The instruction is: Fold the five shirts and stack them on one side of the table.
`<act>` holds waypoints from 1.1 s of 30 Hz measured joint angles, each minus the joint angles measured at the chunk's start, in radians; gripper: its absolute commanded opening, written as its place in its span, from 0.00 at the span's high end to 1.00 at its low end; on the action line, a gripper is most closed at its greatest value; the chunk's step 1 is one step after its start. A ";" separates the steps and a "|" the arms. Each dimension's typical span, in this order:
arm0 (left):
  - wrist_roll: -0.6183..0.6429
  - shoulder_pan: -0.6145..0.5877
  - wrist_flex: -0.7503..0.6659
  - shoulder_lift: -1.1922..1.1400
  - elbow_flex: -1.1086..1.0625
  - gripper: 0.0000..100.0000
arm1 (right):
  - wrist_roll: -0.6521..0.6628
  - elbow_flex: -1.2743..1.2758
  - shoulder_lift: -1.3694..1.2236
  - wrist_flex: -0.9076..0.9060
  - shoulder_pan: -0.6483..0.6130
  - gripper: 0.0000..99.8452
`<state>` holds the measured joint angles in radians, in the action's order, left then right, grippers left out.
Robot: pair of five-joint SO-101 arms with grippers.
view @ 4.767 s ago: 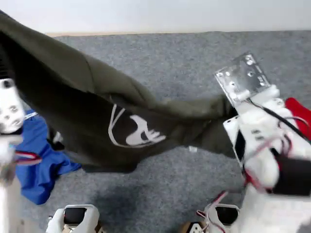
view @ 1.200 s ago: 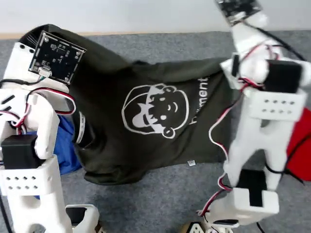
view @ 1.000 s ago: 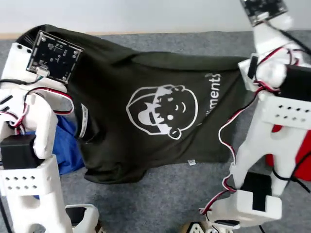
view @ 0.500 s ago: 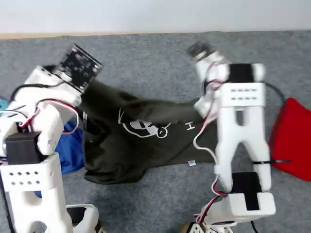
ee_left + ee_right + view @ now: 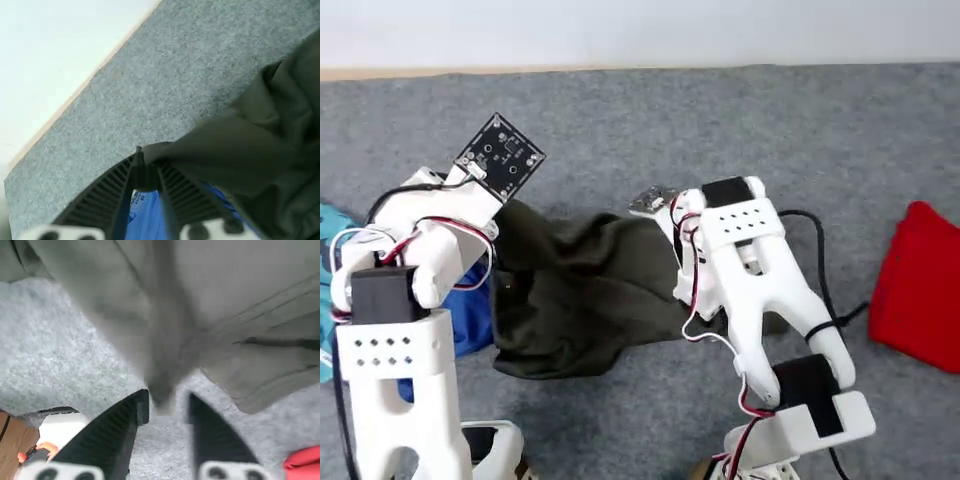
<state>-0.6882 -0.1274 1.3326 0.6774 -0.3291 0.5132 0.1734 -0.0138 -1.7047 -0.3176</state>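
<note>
The left hand (image 5: 145,156) clamped the nine-o'clock edge of the dark olive cotton shirt (image 5: 590,290), seemingly anchoring its fold; the right hand (image 5: 167,401) was open, not gripping.

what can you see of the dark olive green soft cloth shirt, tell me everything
The dark olive green shirt looks like soft knit cloth. It is bunched and creased in a heap on the grey carpeted table, between both arms. The left gripper is shut on one edge, holding it raised. A ridge of cloth runs to the right gripper. One side overlaps a blue garment.
</note>
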 measured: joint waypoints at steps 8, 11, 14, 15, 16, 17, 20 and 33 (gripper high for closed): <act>0.000 0.000 0.000 0.000 -0.006 0.99 | -0.011 -0.224 0.017 -0.008 -0.002 0.73; 0.000 0.000 0.000 0.000 -0.006 0.99 | -0.011 -0.224 -0.051 0.000 -0.002 0.73; 0.000 0.000 0.000 0.000 -0.006 0.99 | -0.011 -0.224 -0.123 0.000 -0.003 0.73; 0.000 0.000 0.000 0.000 -0.006 0.99 | -0.012 -0.224 -0.144 -0.014 -0.012 0.73; 0.000 0.000 0.000 0.000 -0.006 0.99 | -0.014 -0.224 -0.164 -0.029 -0.025 0.73; 0.000 0.000 0.000 0.000 -0.006 0.99 | -0.012 -0.224 -0.178 -0.040 -0.041 0.73; 0.000 0.000 0.000 0.000 -0.012 0.99 | -0.012 -0.224 -0.206 -0.049 -0.077 0.73; 0.000 0.000 0.000 0.000 -0.061 0.99 | 0.011 -0.115 -0.215 -0.017 -0.147 0.73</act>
<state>-0.6882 -0.1274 1.3326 0.6774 -0.3905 0.5240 0.0583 -0.2286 -1.7215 -0.4649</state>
